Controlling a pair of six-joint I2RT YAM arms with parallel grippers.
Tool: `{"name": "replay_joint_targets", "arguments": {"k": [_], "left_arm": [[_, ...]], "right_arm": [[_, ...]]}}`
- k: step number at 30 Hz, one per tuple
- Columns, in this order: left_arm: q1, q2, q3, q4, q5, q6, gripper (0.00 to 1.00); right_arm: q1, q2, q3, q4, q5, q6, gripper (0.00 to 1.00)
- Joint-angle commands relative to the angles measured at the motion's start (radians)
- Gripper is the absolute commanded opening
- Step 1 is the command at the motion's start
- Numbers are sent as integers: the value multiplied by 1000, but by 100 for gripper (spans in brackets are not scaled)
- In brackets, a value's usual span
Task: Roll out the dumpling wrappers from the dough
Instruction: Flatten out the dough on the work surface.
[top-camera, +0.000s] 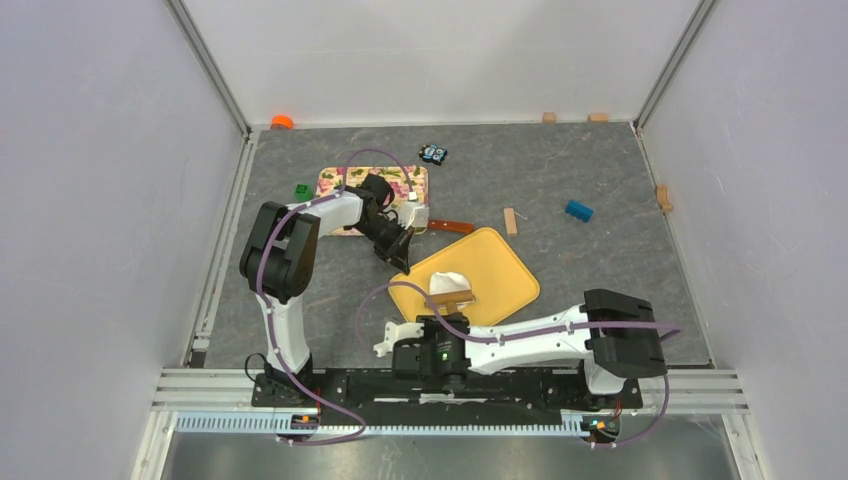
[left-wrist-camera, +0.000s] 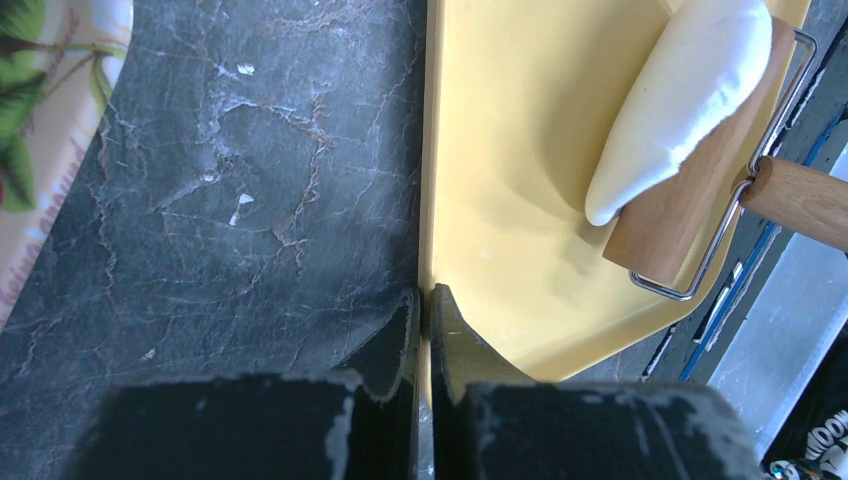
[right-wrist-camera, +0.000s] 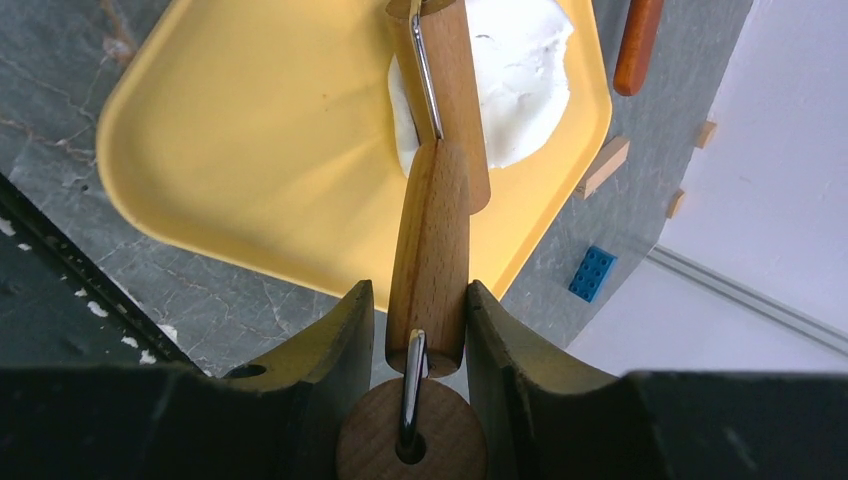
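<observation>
Your left gripper (left-wrist-camera: 424, 300) is pinching the rim of the yellow rounded plastic tray (left-wrist-camera: 500, 150), its jaws closed on that edge, while the flattened white dough (left-wrist-camera: 680, 100) is sitting further in over the tray, well apart from those fingers. Your right gripper (right-wrist-camera: 418, 295) is clamping the handle of the wooden rolling pin (right-wrist-camera: 432, 230), whose drum is touching the dough just beyond its fingertips.

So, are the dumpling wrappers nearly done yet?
Partway. Done: the dough is already squashed into one flat white patch on the yellow tray. In hand: the right gripper holds the wooden roller on it, and the left gripper pinches the tray's edge. Left: the patch clings to the roller, and only this one shows.
</observation>
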Motion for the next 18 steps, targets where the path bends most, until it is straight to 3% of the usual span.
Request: {"name": "replay_joint_targets", "arguments": {"k": [1, 8, 14, 18], "left_arm": [[3, 61, -20, -3, -119, -6, 2], [3, 60, -20, -2, -119, -6, 2], [2, 60, -20, -3, -120, -6, 2], [2, 60, -20, -3, -122, -8, 2]], "right_arm": [[-26, 36, -30, 11, -310, 57, 0], [110, 34, -66, -54, -385, 225, 0], [13, 22, -85, 35, -306, 95, 0], [-5, 33, -26, 4, -288, 69, 0]]}}
